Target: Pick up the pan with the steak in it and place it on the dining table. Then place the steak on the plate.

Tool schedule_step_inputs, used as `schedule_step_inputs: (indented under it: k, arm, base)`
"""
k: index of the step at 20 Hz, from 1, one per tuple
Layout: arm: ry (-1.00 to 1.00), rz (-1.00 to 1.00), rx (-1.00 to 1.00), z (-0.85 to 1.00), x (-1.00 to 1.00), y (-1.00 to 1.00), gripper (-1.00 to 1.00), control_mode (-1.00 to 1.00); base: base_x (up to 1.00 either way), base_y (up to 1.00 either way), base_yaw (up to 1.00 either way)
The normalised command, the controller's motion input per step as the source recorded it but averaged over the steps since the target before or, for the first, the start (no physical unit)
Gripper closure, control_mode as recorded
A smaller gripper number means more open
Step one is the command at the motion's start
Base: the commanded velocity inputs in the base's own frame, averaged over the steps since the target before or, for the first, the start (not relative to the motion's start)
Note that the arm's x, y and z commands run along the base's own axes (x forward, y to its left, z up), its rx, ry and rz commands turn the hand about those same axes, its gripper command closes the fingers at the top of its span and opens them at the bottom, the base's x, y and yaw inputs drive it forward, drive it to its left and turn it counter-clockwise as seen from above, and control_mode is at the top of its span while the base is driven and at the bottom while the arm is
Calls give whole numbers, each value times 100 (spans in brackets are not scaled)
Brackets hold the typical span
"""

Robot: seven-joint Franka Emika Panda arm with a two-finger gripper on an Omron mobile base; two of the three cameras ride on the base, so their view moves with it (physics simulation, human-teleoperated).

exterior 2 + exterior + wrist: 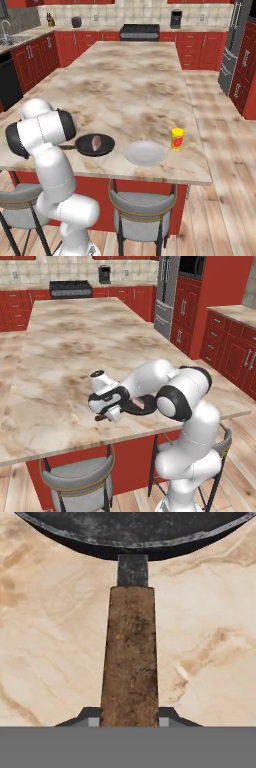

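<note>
Near the front edge of the dining table (130,85), my claw (129,722) is clenched on the brown handle of the pan (95,145), one fingertip pressed against each side of it. From the hand view the handle runs straight away from me to the black rim of the pan, with the marbled surface beneath it. From the right base view the pan sits flat on the surface, and the steak (96,143) lies inside it, a pinkish slab well within the rim. Just beside the pan, on the side away from my arm, the plate (145,152) lies flat on the surface, close to the pan but apart from it. Beyond the plate stands a small yellow container (177,138) with a red label, upright and near the plate without touching it. From the left base view my forearm crosses over the pan and hides much of it; a little of the steak shows past my elbow. Two grey stools (142,204) are tucked under the front edge of the surface.
</note>
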Motion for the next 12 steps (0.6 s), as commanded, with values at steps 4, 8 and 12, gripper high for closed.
schedule_step_inputs:
  k: [4,8,12]
  arm:
    - [0,0,0,-22,3,-33,100,-100]
    - [-1,2,0,-22,-5,-40,100,-100]
    - [-1,1,2,-4,-8,-11,100,-100]
  base:
    - [0,0,0]
    - [0,0,0]
    - [0,0,0]
